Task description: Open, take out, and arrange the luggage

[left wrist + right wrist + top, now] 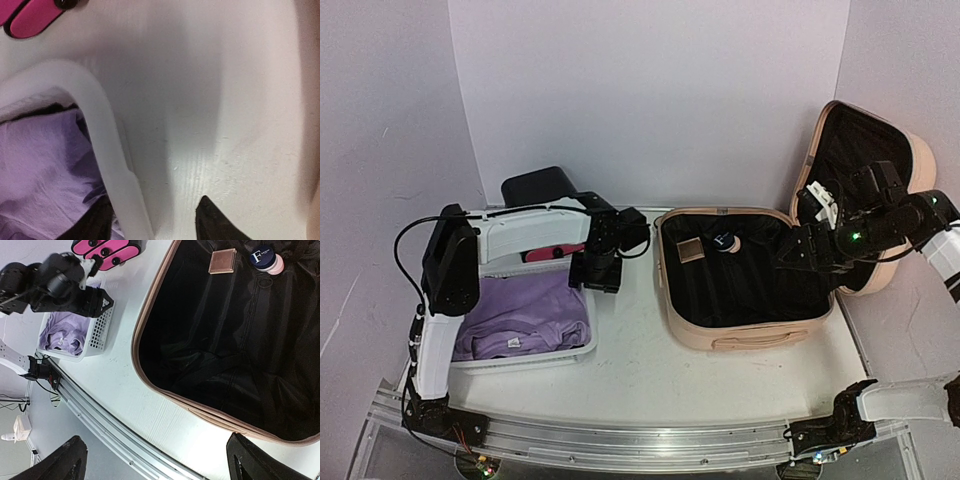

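Observation:
The peach-pink luggage lies open on the table, its lid standing against the right wall. On its black lining lie a brown square compact and a round dark jar. My right gripper hovers open and empty above the case's right half. The right wrist view shows the case rim, compact and jar below its wide-apart fingers. My left gripper is open over the white basket's right rim; one finger is over the table, the other over purple clothing.
The white mesh basket with purple clothing stands at the left. A black-and-pink drawer box sits behind it, also in the right wrist view. A metal rail runs along the near table edge.

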Robot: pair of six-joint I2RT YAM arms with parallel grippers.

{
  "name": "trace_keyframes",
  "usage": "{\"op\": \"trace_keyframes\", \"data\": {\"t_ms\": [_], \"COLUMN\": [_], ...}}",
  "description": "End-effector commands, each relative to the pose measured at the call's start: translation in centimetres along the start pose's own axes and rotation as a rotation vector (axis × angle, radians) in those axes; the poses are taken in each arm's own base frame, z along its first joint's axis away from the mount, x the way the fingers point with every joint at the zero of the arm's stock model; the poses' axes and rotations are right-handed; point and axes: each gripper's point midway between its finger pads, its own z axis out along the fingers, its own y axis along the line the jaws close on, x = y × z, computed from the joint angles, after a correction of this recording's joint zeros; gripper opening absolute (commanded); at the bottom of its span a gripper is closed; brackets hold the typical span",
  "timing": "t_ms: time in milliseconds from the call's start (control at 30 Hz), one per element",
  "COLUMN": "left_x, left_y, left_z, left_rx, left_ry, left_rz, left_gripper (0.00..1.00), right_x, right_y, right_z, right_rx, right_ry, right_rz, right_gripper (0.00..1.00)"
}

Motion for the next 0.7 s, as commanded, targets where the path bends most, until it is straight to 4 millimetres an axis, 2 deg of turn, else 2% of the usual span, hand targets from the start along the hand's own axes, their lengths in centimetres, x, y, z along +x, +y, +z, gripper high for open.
{"op": "trace_keyframes", "data": {"t_ms": [0, 133, 200, 333, 400, 467, 533, 600, 667], "left_x": [2.2, 4.3, 5.3, 8.0, 8.7, 9.1, 9.0, 8.3, 6.8], "left_y": [4.9, 9.2, 11.0, 14.8, 15.9, 16.2, 15.7, 14.5, 13.0], "left_z": [0.6, 0.3, -0.4, -0.5, -0.6, -0.8, -1.1, -2.0, -3.9], "left_rx": [-0.125, -0.196, -0.21, -0.253, -0.253, -0.244, -0.218, -0.162, -0.078], "left_ry": [0.026, 0.049, 0.053, 0.104, 0.116, 0.123, 0.133, 0.134, 0.097], "left_rz": [-0.017, 0.028, 0.063, 0.103, 0.09, 0.086, 0.083, 0.086, 0.087], "left_gripper": [0.46, 0.31, 0.3, 0.3, 0.29, 0.29, 0.36, 0.58, 0.76], "right_x": [-0.7, -0.9, -0.9, -1.0, -1.0, -1.0, -0.9, -0.8, -0.7], "right_y": [0.1, -0.1, -0.2, -0.4, -0.5, -0.6, -0.7, -0.8, -1.0], "right_z": [0.1, 0.7, 1.1, 1.6, 1.8, 2.0, 2.2, 2.3, 2.4], "right_rx": [-0.007, -0.016, -0.019, -0.023, -0.022, -0.022, -0.024, -0.021, -0.015], "right_ry": [-0.017, -0.01, -0.002, 0.012, 0.013, 0.02, 0.025, 0.031, 0.033], "right_rz": [-0.004, -0.004, -0.004, -0.007, -0.009, -0.006, -0.003, -0.001, 0.003], "right_gripper": [0.98, 0.98, 0.98, 0.98, 0.98, 0.98, 0.98, 0.98, 0.98]}}
